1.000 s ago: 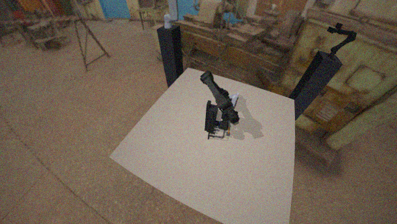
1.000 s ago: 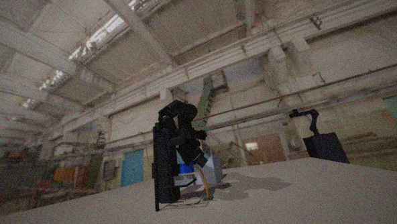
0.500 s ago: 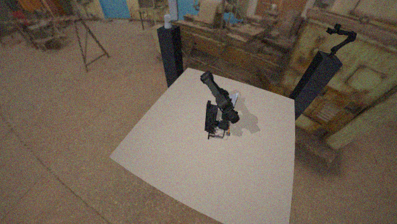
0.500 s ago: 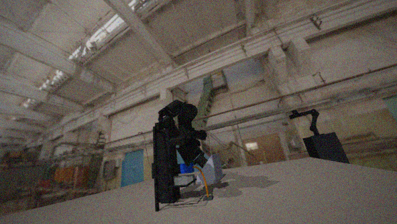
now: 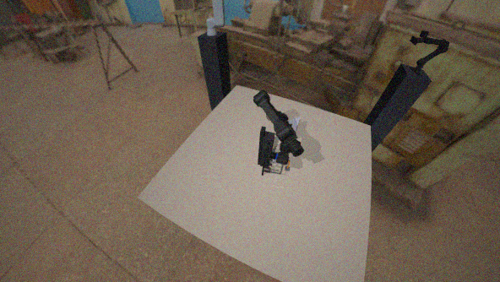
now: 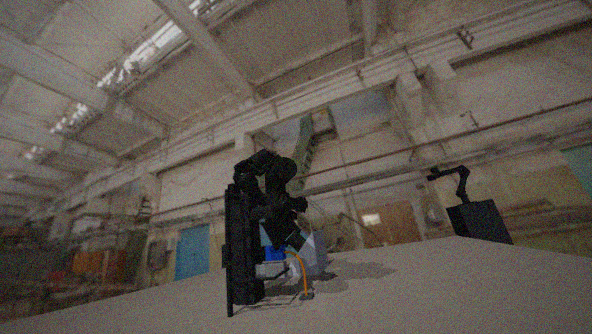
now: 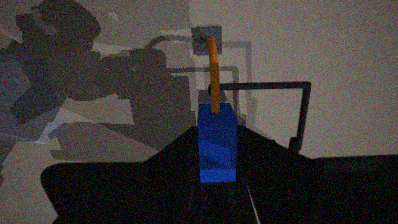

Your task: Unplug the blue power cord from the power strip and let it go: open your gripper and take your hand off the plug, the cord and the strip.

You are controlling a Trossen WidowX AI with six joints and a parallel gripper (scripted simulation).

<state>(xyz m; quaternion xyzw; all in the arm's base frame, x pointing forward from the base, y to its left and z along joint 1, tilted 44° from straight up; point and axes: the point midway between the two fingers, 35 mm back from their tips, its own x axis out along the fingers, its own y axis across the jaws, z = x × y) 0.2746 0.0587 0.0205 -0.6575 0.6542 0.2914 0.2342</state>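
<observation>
Claw [image 7: 218, 170] clamped on my blue block-shaped plug [image 7: 217, 145], low beside the upright black power strip [image 6: 242, 245] | step: unplugging | next, I judge: pull clear, open, withdraw.

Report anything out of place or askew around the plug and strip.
Nothing looks damaged or spilled. The gripper is shut on the blue plug, which sits straight between the fingers. One oddity: the cord rising from that plug is orange, not blue, arching to a small grey block.
</observation>
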